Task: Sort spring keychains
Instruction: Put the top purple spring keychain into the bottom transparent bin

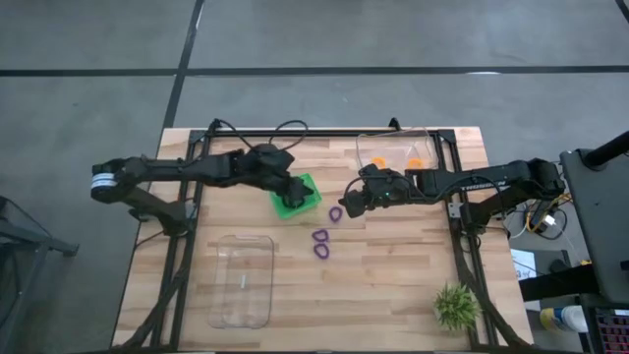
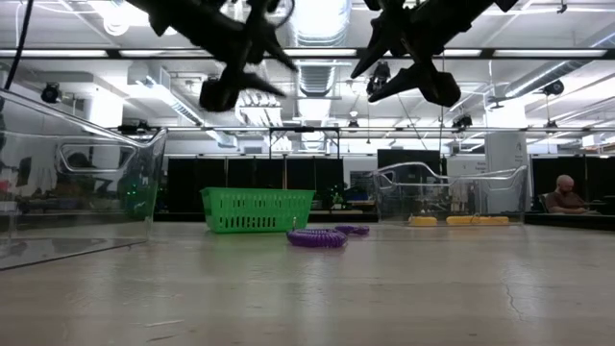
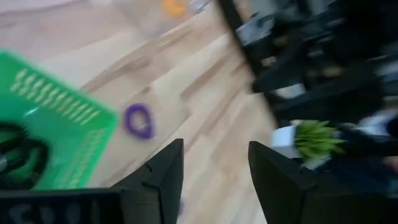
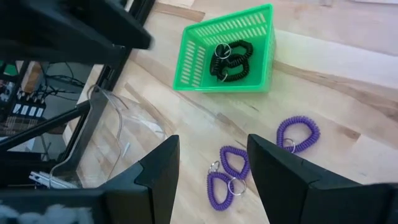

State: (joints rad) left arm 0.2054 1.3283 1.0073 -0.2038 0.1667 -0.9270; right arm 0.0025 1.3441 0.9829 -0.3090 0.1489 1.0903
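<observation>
Listing from the near table edge outward: small green spiky plant [image 1: 456, 306] at the near right corner, well apart from the rest; clear bin [image 1: 242, 280] at near left, walls see-through, contents hard to make out. Mid-table, three purple keychains [image 4: 231, 167] lie loose on bare wood, two touching as a pair, the third [image 4: 298, 134] apart and nearer the green bin [image 1: 306, 204]. Green bin holds black keychains [image 4: 230, 60], coiled together so their count cannot be told; the left arm covers part of the bin from above. Left gripper [image 3: 212, 165] hangs over the bin's edge, fingers spread, nothing between them. Right gripper [image 4: 210, 163] hovers above the loose purple loops, fingers parted, empty. Open wood remains between plant and clear bin. Farthest, a second clear bin [image 1: 427, 146] at the far right edge holds orange keychains [image 1: 378, 162], partly hidden by glare.
</observation>
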